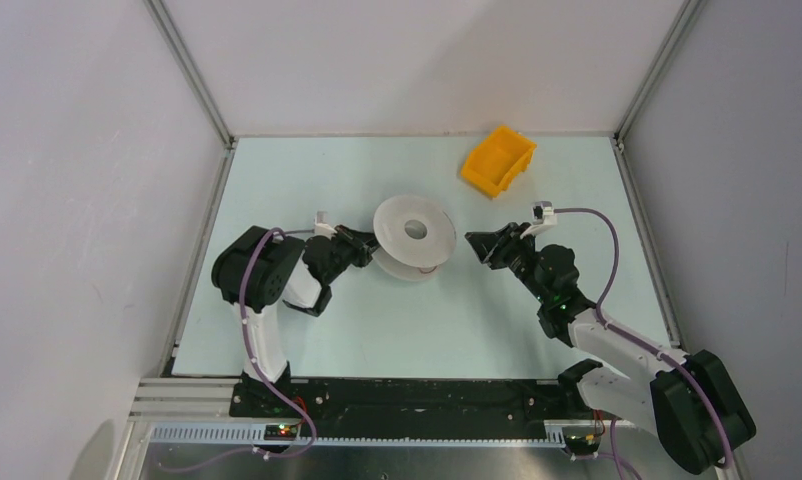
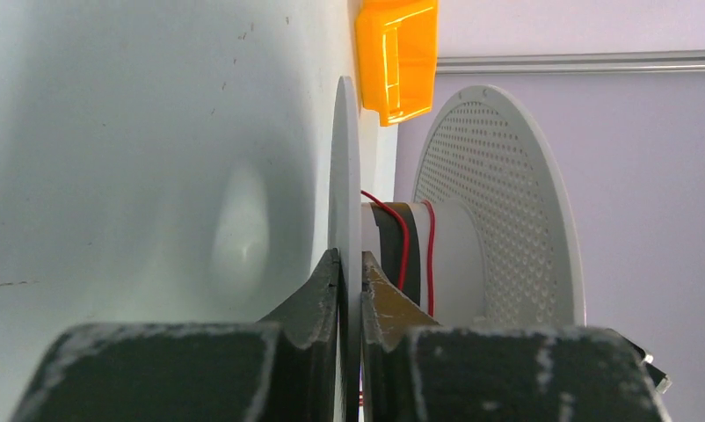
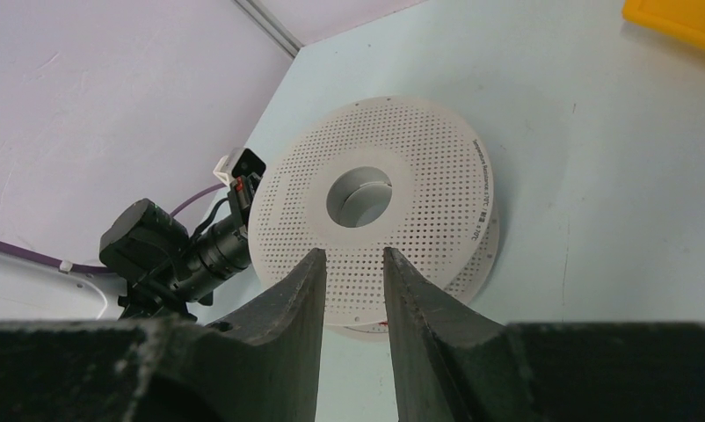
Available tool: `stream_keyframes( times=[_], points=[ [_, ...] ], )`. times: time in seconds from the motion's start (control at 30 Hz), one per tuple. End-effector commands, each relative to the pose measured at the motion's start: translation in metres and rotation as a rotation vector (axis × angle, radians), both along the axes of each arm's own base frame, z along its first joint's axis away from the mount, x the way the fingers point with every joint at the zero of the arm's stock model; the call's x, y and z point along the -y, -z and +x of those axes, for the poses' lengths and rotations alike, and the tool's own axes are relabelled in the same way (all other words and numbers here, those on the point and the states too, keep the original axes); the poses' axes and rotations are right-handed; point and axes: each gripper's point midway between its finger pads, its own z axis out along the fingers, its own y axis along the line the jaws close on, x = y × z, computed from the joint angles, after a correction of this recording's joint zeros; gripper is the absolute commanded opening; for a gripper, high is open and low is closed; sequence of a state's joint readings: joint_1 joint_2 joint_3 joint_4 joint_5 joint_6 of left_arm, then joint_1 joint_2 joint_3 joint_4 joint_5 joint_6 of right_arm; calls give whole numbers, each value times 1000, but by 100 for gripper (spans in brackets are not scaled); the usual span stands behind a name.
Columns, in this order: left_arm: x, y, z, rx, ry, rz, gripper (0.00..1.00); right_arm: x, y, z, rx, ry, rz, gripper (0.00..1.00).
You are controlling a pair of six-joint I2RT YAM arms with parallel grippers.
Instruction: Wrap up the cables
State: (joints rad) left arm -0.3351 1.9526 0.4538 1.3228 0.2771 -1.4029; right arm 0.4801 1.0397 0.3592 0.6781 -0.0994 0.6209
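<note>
A white perforated spool [image 1: 414,236] lies at the table's middle. Thin red cable [image 2: 407,237] runs round its hub over a dark band; a bit of red also shows under its rim in the top view [image 1: 428,269] and the right wrist view [image 3: 384,324]. My left gripper [image 1: 366,246] is shut on the spool's lower flange [image 2: 345,185], one finger on each face. My right gripper [image 1: 474,246] is open and empty, a little to the right of the spool [image 3: 375,193], apart from it and pointing at it.
An orange bin [image 1: 498,160] stands at the back right of the table; it also shows in the left wrist view [image 2: 398,54] and at the corner of the right wrist view [image 3: 679,19]. Enclosure walls border the pale mat [image 1: 307,180] at left, back and right.
</note>
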Motion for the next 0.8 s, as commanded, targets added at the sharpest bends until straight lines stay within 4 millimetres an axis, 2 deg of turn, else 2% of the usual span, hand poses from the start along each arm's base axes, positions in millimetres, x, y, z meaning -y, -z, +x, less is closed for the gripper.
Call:
stream_keyframes(
  times=[0.0, 0.27, 0.5, 0.77],
  points=[
    [2, -32, 5, 136, 21, -33, 13, 1, -14, 1, 44, -2, 26, 34],
    [-7, -14, 0, 97, 1, -1, 21, 1, -15, -1, 40, -4, 28, 34],
    [-19, -10, -6, 94, -29, 28, 30, 1, -14, -2, 36, -8, 25, 34],
    [-40, -2, -18, 55, -91, 45, 33, -2, -6, -2, 0, -34, 35, 34]
  ],
)
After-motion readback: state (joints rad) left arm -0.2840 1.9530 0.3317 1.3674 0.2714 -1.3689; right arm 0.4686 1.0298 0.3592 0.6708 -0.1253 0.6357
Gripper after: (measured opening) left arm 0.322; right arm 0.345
